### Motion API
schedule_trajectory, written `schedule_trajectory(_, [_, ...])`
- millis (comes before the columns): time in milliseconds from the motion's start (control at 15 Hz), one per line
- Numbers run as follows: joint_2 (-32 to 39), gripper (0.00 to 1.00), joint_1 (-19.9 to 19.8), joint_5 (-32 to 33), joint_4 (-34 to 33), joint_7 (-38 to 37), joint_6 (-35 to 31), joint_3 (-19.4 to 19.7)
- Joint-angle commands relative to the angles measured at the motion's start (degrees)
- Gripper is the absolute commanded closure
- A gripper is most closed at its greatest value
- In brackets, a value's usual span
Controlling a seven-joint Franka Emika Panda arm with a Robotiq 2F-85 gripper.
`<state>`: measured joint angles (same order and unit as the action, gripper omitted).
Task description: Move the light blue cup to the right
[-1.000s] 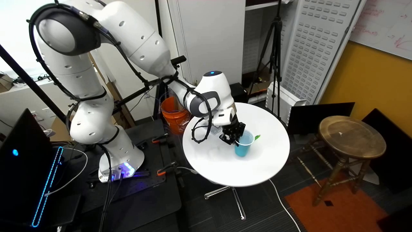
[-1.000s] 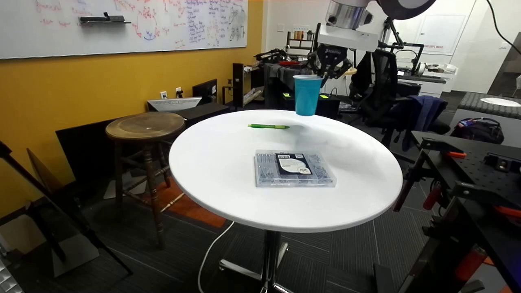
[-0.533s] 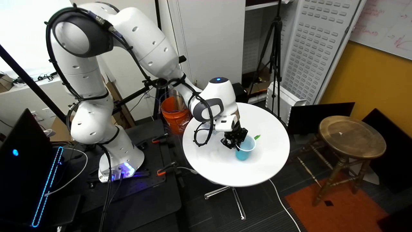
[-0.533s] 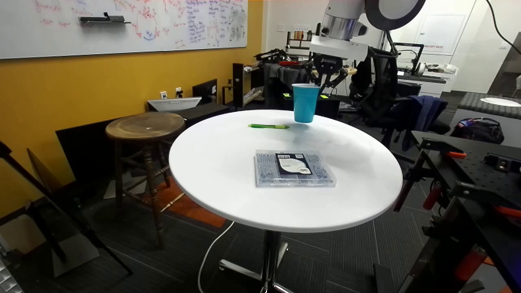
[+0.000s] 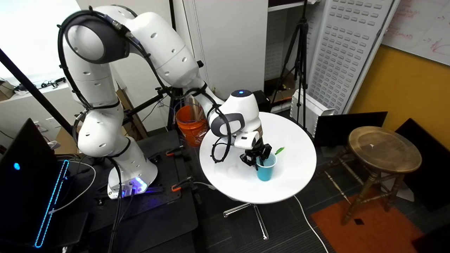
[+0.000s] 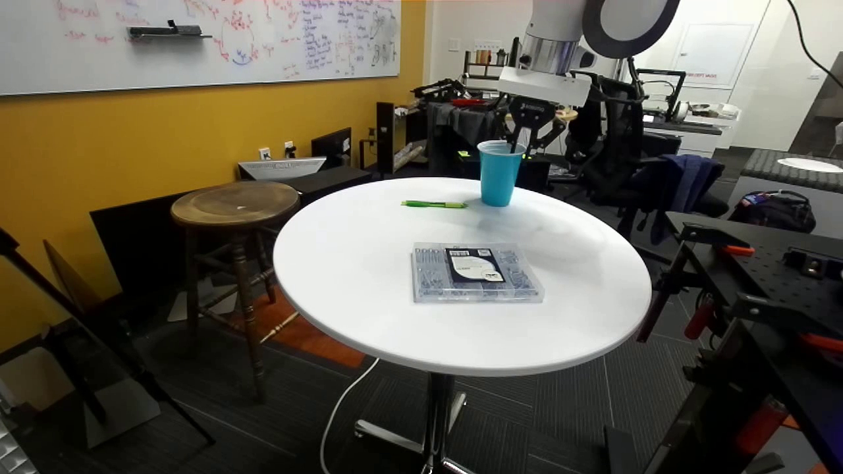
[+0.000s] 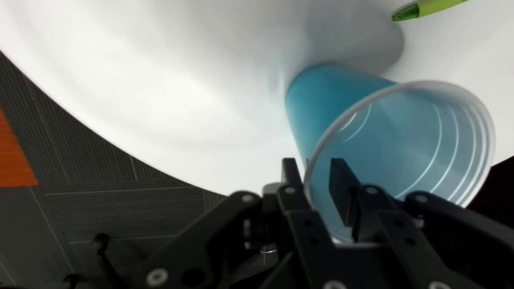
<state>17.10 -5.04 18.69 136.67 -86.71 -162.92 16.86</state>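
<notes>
The light blue cup [image 5: 264, 173] appears to stand nearly upright on the round white table [image 5: 291, 168]. It also shows in an exterior view [image 6: 498, 179] and, from above its mouth, in the wrist view [image 7: 333, 94]. My gripper [image 7: 314, 162] is at the cup's rim, with one finger outside the wall and one finger inside the mouth. A gap shows between the inner finger and the wall, so the jaws stand parted and do not squeeze the rim. The gripper also shows above the cup in an exterior view [image 6: 521, 151].
A green pen [image 6: 435, 204] lies close to the cup; its tip shows in the wrist view [image 7: 429, 9]. A flat clear plastic box [image 6: 477, 273] with a dark label lies on the table. A wooden stool [image 5: 384, 149] stands beyond the table's edge.
The cup, held above the table a second ago, has come down with the gripper to the tabletop. In the exterior views it sits lower in the picture. The arm has reached down.
</notes>
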Motion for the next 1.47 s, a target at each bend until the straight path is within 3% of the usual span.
schedule_trajectory(0, [0.6, 0.40, 2.0, -2.3, -0.4, 1.7, -1.0, 1.7])
schedule_trajectory(333, [-1.8, 0.03, 4.4, -0.6, 0.8, 0.5, 0.1, 3.9])
schedule_trajectory(400, [-2.5, 0.00, 5.1, 0.1, 1.1, 0.0, 0.2, 4.8])
schedule_trajectory(800, [-9.5, 0.00, 7.6, 2.8, 3.3, -1.8, 2.6, 6.8])
schedule_trajectory(1000, [-14.9, 0.00, 7.8, 9.6, 4.3, -4.8, 4.2, 6.3])
schedule_trajectory(1200, [-21.3, 0.00, 5.3, 19.4, 5.0, -7.9, 7.0, 1.9])
schedule_trajectory(1400, [-26.5, 0.00, 2.3, 23.5, 6.3, -5.4, 8.3, -4.0])
